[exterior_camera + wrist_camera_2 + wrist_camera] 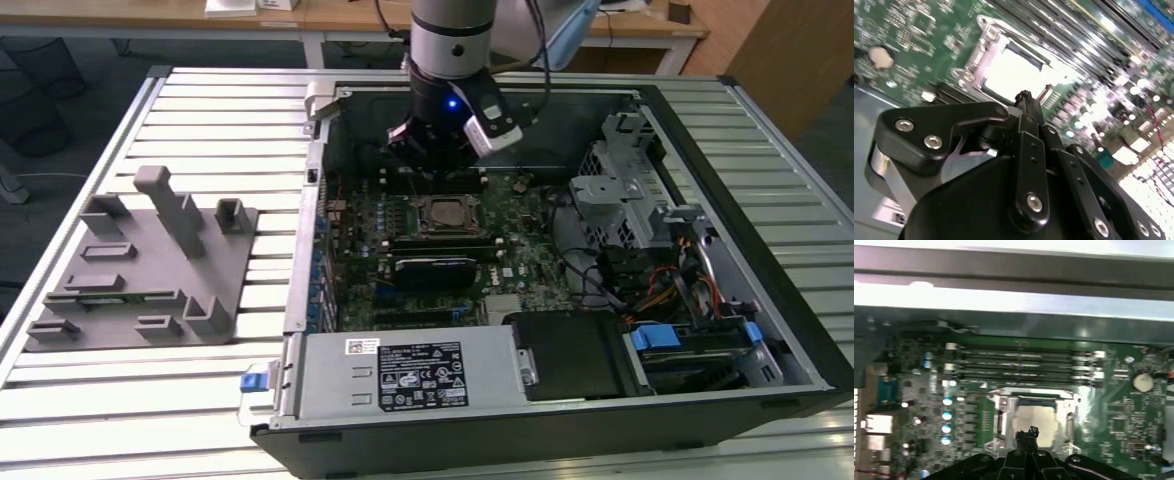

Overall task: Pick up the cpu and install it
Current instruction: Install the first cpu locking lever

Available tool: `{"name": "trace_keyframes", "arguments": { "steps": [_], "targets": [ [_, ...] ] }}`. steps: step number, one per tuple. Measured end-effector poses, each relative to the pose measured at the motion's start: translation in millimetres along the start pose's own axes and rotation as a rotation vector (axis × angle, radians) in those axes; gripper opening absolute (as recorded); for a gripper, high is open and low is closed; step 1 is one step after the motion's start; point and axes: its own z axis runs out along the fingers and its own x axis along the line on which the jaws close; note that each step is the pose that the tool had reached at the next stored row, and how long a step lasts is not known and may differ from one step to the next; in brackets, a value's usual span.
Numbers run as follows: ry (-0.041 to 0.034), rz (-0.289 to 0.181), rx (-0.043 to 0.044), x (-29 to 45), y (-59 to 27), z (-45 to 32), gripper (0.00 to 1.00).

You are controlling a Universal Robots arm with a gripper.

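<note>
The cpu (1038,419) lies flat in the motherboard's metal-framed socket (1000,416), its pale silvery top facing up; it also appears as a bright square, the cpu (1013,75), in the second wrist view and as the cpu (446,214) mid-board in the exterior view. My gripper (416,158) hangs inside the computer case (320,300), just above the board on the far side of the socket. Its black fingertips (1029,433) meet in a single point with nothing between them, so the gripper (1024,96) is shut and empty, beside the socket edge.
Long black memory slots (1024,365) run beside the socket. A grey power supply (400,375), a drive cage (627,190) and cable bundles fill the case at the exterior view's right and front. A grey parts fixture (147,270) stands on the slatted table at the left.
</note>
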Motion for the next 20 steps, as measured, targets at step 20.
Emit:
{"name": "trace_keyframes", "arguments": {
  "steps": [20],
  "targets": [
    [-0.0135, 0.001, -0.0913, 53.5, 1.2, -0.4, 0.11]
  ]
}}
